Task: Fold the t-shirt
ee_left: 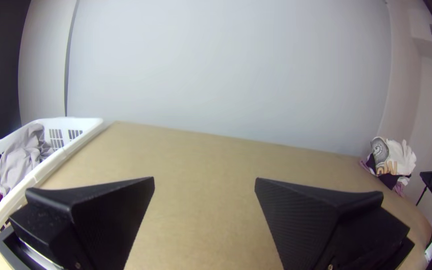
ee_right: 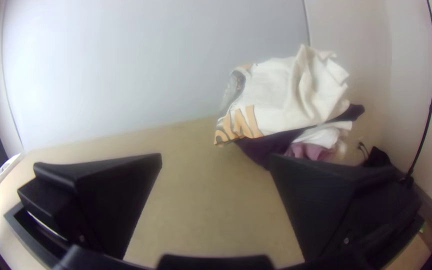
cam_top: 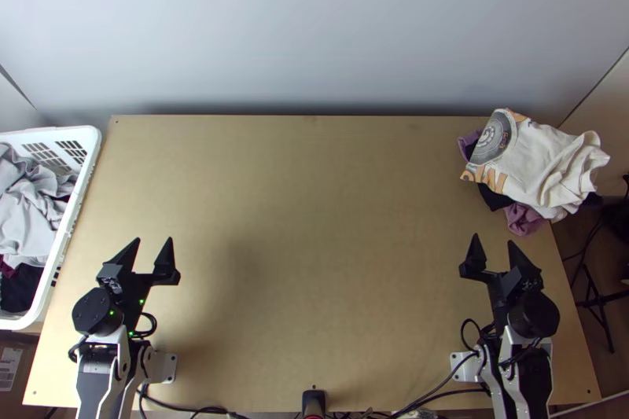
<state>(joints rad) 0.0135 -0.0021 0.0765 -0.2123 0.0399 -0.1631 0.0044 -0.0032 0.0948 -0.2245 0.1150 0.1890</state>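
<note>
Low at the left of the top view, my left claw (cam_top: 153, 239) stands wide open and holds nothing; low at the right, my right claw (cam_top: 494, 239) is spread just as far, also without cloth. Near the bottom edge, black cables (cam_top: 444, 394) run beside my bases, something I should keep low moves away from. At the left edge, a white basket (cam_top: 96, 153) of jumbled clothes (cam_top: 35, 203) overlaps the table (cam_top: 314, 262), its rim likely to hamper a wide swing of my left arm. Farther off, at the upper right, lies what I take for the t-shirt (cam_top: 542, 159), cream with orange and grey print, loosely doubled over and bunched at its outer end. It sits atop dark cloth (cam_top: 494, 197) and purple cloth (cam_top: 523, 218), which could come along with a careless pinch. I judge that no folding is in hand; whether that loose shape counts as finished, I cannot tell. If it does not, everything is left: lift it off alone, spread it, turn in the sleeves, fold and set it down. A pale wall (cam_top: 314, 26) closes the view behind.
</note>
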